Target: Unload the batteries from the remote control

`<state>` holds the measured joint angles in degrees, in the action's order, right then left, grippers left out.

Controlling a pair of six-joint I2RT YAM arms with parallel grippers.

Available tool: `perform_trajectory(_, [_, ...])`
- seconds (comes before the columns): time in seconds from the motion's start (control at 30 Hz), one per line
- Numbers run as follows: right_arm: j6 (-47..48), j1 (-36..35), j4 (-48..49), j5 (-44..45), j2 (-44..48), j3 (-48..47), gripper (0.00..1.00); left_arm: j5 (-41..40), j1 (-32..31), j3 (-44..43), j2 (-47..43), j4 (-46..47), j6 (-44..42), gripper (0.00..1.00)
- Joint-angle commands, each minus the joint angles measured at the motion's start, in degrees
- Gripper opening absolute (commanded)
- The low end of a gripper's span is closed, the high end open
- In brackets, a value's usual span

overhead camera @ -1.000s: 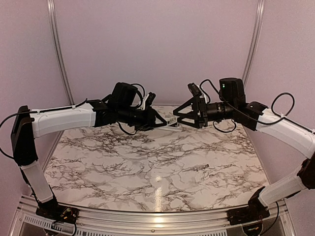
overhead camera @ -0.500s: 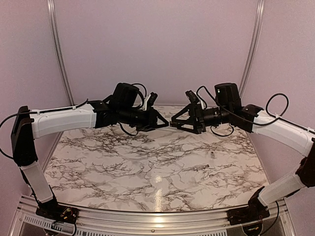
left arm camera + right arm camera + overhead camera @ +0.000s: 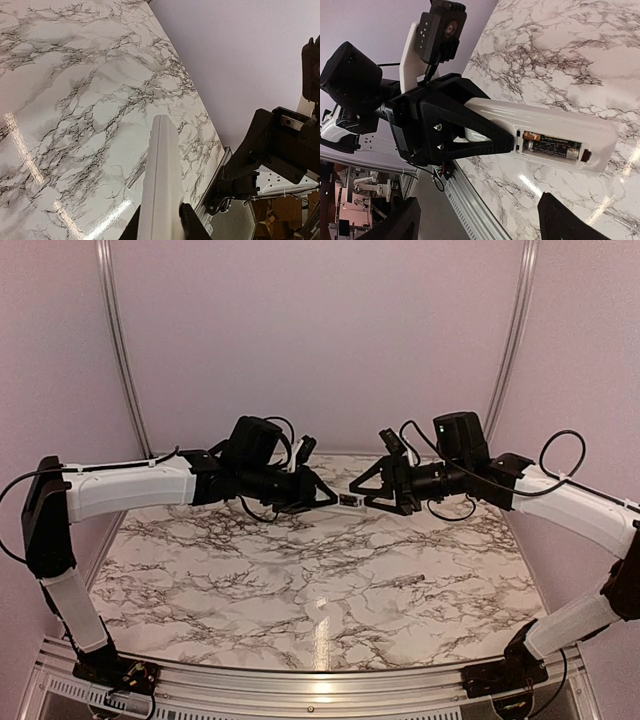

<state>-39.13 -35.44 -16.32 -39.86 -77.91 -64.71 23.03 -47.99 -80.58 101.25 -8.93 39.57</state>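
Note:
My left gripper (image 3: 335, 498) is shut on the remote control (image 3: 349, 500), a slim white bar held in the air above the far middle of the table. In the left wrist view the remote (image 3: 161, 170) sticks out from between the fingers. The right wrist view shows its open recess with a dark battery (image 3: 554, 146) that has a copper-coloured end; I cannot tell if a second one lies beside it. My right gripper (image 3: 367, 496) is open, its fingers (image 3: 570, 220) spread wide beside the remote's free end (image 3: 592, 145), not touching it.
A thin grey stick (image 3: 405, 582) lies on the marble table (image 3: 250, 580) right of the middle. The table's metal rail (image 3: 470, 200) runs under the remote in the right wrist view. Plain walls stand behind and on both sides.
Both grippers sit slightly lower. A small dark speck seen above the right of the table half a second ago no longer shows.

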Motion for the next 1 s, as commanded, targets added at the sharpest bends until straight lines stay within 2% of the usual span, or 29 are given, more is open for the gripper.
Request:
perform_trajectory(0.0, [4.58,-0.51,-8.94,8.44,0.47,-3.70,0.80,0.15,0.37,3.00,-2.96,0.75,-0.86,0.00])
perform_trajectory(0.27, [10.38,-0.48,-17.48,18.92,2.24,-4.00,0.80,2.72,0.61,8.70,-3.69,2.01,-0.06,0.00])
perform_trajectory(0.47, [14.11,-0.51,-21.84,23.28,1.84,-4.44,0.81,4.45,0.66,12.23,-2.09,4.27,2.02,0.00])
perform_trajectory(0.67, [14.72,-0.51,-22.79,24.56,1.65,-4.05,0.81,7.04,0.70,14.21,1.03,7.87,5.20,0.00])
perform_trajectory(0.97, [14.27,-0.51,-22.99,24.52,1.73,-3.16,0.81,9.08,1.04,12.89,6.88,6.53,6.42,0.00])
